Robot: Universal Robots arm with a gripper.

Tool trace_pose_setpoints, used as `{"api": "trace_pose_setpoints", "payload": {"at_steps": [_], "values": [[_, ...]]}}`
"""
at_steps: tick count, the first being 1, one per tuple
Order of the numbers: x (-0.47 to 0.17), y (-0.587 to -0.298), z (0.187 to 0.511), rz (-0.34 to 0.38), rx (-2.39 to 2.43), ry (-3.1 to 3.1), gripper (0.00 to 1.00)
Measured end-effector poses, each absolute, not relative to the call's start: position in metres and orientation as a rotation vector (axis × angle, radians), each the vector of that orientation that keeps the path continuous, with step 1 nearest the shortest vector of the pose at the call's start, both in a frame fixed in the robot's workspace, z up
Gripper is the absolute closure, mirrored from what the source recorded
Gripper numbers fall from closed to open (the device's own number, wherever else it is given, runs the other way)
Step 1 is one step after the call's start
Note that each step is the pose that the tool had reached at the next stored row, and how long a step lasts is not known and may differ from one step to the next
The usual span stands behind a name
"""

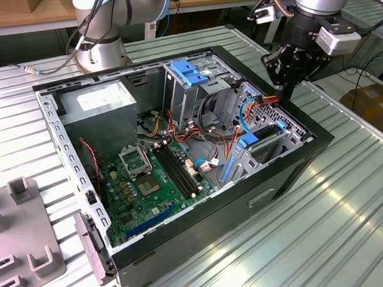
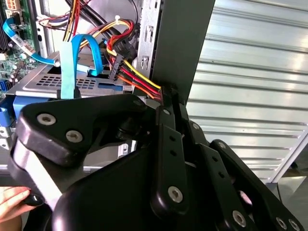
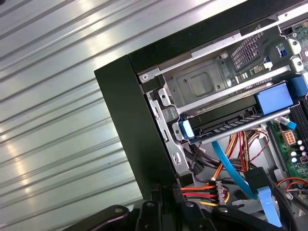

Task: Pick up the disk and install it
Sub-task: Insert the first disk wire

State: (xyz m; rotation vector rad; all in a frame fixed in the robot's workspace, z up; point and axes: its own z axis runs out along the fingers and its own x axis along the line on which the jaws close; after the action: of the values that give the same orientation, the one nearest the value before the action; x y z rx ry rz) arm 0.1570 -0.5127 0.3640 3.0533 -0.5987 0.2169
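1. Exterior view: high, off the arm, looking down at an angle over the whole open computer case (image 1: 180, 164) on the ribbed table (image 1: 353, 204). Mid distance. Arm's wrist sits at about 1 o'clock of the case.
2. First wrist view: close, looking down past the black case corner (image 3: 130, 125) into the drive bay (image 3: 231, 110); table at 9 o'clock of the corner.
3. Second wrist view: very close, the gripper body (image 2: 144, 183) blocking the foreground; cables behind.
4. Shared: both wrist views catch the red-yellow power cable (image 2: 139, 79) (image 3: 199, 192) and blue ribbon cable (image 2: 72, 62) (image 3: 231, 168); exterior view covers that same case corner.
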Motion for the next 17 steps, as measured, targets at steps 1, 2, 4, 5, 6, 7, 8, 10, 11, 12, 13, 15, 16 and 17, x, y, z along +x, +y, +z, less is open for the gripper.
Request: {"api": "trace_pose_setpoints", "payload": {"at_steps": [1, 2, 4, 5, 6, 7, 8, 10, 11, 12, 13, 15, 16, 17], "values": [[0.157, -0.5127, 0.3646, 0.217, 3.05, -0.598, 0.83], [0.157, -0.5127, 0.3653, 0.218, 3.05, -0.598, 0.83], [0.157, -0.5127, 0.3665, 0.218, 3.049, -0.6, 0.83], [0.157, -0.5127, 0.3665, 0.218, 3.048, -0.602, 0.83], [0.157, -0.5127, 0.3666, 0.218, 3.046, -0.604, 0.83], [0.157, -0.5127, 0.3668, 0.218, 3.044, -0.61, 0.83], [0.157, -0.5128, 0.3669, 0.218, 3.042, -0.615, 0.83], [0.1561, -0.5127, 0.3675, 0.219, 3.041, -0.619, 0.83], [0.1554, -0.5127, 0.3673, 0.219, 3.041, -0.619, 0.83], [0.1547, -0.5127, 0.3673, 0.22, 3.04, -0.619, 0.83], [0.1526, -0.5127, 0.3674, 0.22, 3.039, -0.618, 0.83], [0.1511, -0.5128, 0.3674, 0.22, 3.038, -0.618, 0.83], [0.1506, -0.5127, 0.3675, 0.221, 3.037, -0.618, 0.83], [0.1495, -0.5127, 0.3674, 0.22, 3.038, -0.618, 0.83]]}}
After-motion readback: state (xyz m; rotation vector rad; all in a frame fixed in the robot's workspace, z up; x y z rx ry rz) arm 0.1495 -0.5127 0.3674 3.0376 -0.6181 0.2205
